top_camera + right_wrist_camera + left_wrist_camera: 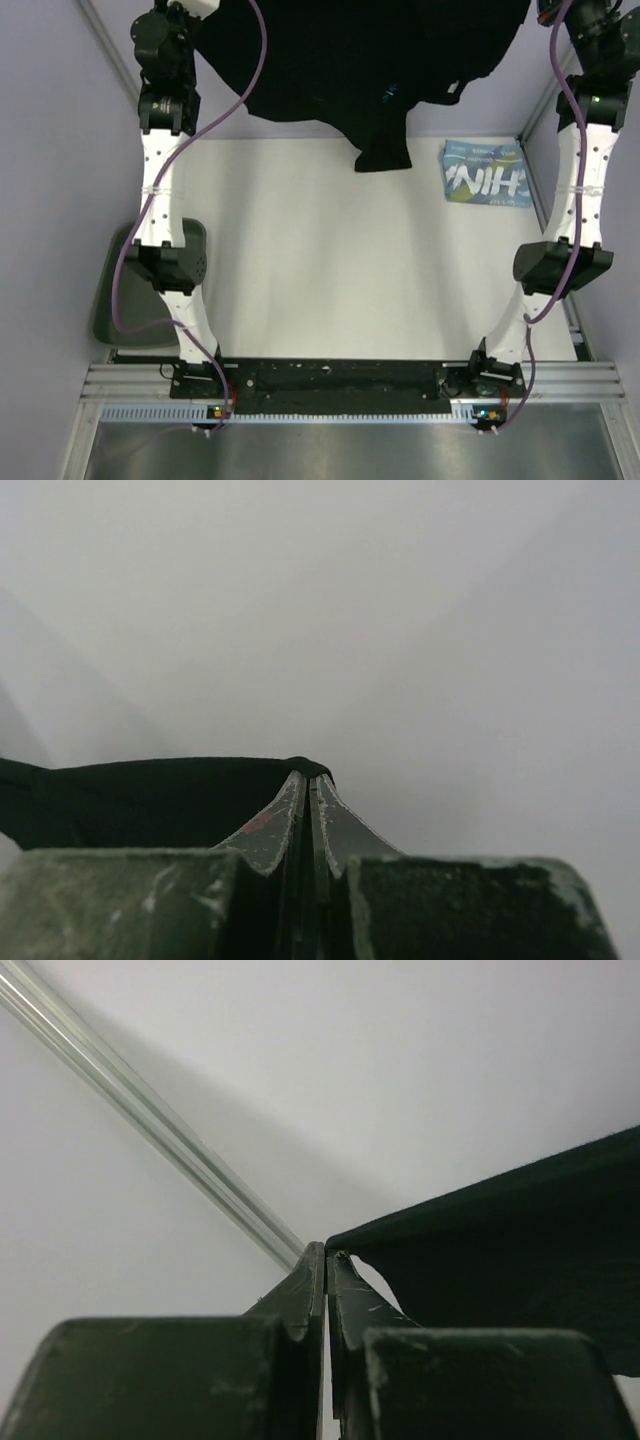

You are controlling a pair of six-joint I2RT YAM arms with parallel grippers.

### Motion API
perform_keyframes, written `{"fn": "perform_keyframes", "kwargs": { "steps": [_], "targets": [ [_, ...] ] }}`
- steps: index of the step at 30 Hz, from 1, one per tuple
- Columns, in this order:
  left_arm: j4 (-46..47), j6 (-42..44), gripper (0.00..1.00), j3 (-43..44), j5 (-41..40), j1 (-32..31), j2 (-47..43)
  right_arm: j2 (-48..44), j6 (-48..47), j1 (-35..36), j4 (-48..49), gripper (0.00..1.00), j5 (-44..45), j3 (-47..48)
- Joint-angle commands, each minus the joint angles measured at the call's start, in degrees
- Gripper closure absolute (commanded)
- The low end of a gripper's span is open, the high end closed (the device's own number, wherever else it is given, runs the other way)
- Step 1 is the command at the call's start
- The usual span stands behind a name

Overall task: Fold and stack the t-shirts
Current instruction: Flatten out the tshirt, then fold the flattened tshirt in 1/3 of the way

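Observation:
The black t-shirt (360, 50) hangs spread in the air at the far end of the table, held up between both arms, with one part drooping toward the table. My left gripper (326, 1253) is shut on its left edge (500, 1230). My right gripper (308, 776) is shut on its right edge (150, 795). In the top view both grippers lie at or beyond the upper frame edge. The light blue t-shirt (487, 172) with white block letters lies folded on the table at the far right.
A dark green plastic tray (120, 300) sits off the table's left edge beside the left arm. A metal frame rail (150, 1120) runs diagonally behind the left gripper. White walls enclose the table on both sides.

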Motion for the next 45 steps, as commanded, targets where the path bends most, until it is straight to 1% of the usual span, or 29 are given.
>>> {"fn": "perform_keyframes", "kwargs": {
  "steps": [1,5,8,11,14,17,20,21,24,27,30,33,36,38,41,45],
  "targets": [
    [4.9,4.0,1.00,-1.9,-2.8,1.6,-3.6,-9.0,-6.3,-1.1,0.5,1.00,-2.7,-5.4],
    [-3.8,3.3,1.00,-9.9,1.4,1.7,-8.0,-17.4,-13.1,-1.0,-6.4,1.00,-7.7,-19.7],
    [-11.3,3.5,1.00,-19.1,3.5,1.6,-13.3,-26.5,-15.5,-1.0,-13.0,1.00,-8.8,-34.2],
    [-18.6,2.8,1.00,-31.2,5.4,1.7,-20.1,-39.2,-12.2,-0.9,-13.5,1.00,-9.1,-53.2],
    [-26.0,2.2,1.00,-45.3,9.1,1.7,-26.9,-49.7,-5.3,-0.4,-12.0,1.00,-8.6,-73.7],
    [-31.1,0.1,1.00,-56.6,10.4,1.7,-31.7,-57.1,0.0,0.0,-16.1,1.00,-7.6,-85.4],
    [-32.1,-2.0,1.00,-67.9,11.7,1.8,-35.1,-63.0,4.0,0.1,-21.8,1.00,-8.3,-94.1],
    [-32.1,-2.8,1.00,-71.9,11.8,1.7,-35.9,-64.6,4.3,0.1,-25.2,1.00,-8.1,-96.5],
    [-32.6,-3.7,1.00,-81.7,13.1,1.8,-38.7,-70.0,6.9,0.1,-33.8,1.00,-6.5,-102.6],
    [-31.5,-4.8,1.00,-88.4,11.0,1.7,-41.0,-75.1,11.8,0.2,-39.2,1.00,-7.5,-108.3],
    [-33.2,-7.1,1.00,-90.4,9.8,1.8,-41.7,-78.1,13.4,1.1,-44.5,1.00,-5.8,-110.5],
    [-36.2,-8.5,1.00,-90.4,11.1,1.8,-42.2,-79.4,13.6,1.1,-46.0,1.00,-4.9,-110.8],
    [-36.5,-8.8,1.00,-90.1,9.6,1.8,-42.1,-78.9,12.9,1.1,-45.8,1.00,-2.3,-109.8],
    [-34.3,-9.0,1.00,-89.5,8.5,1.8,-40.8,-76.8,11.4,1.1,-42.1,1.00,0.5,-109.6],
    [-29.9,-8.9,1.00,-86.1,8.2,1.8,-37.5,-70.0,10.2,1.1,-28.5,1.00,0.6,-109.6],
    [-24.7,-9.1,1.00,-81.9,7.7,1.8,-32.2,-57.3,11.2,1.3,-13.0,1.00,-0.8,-107.9]
  ]
}}
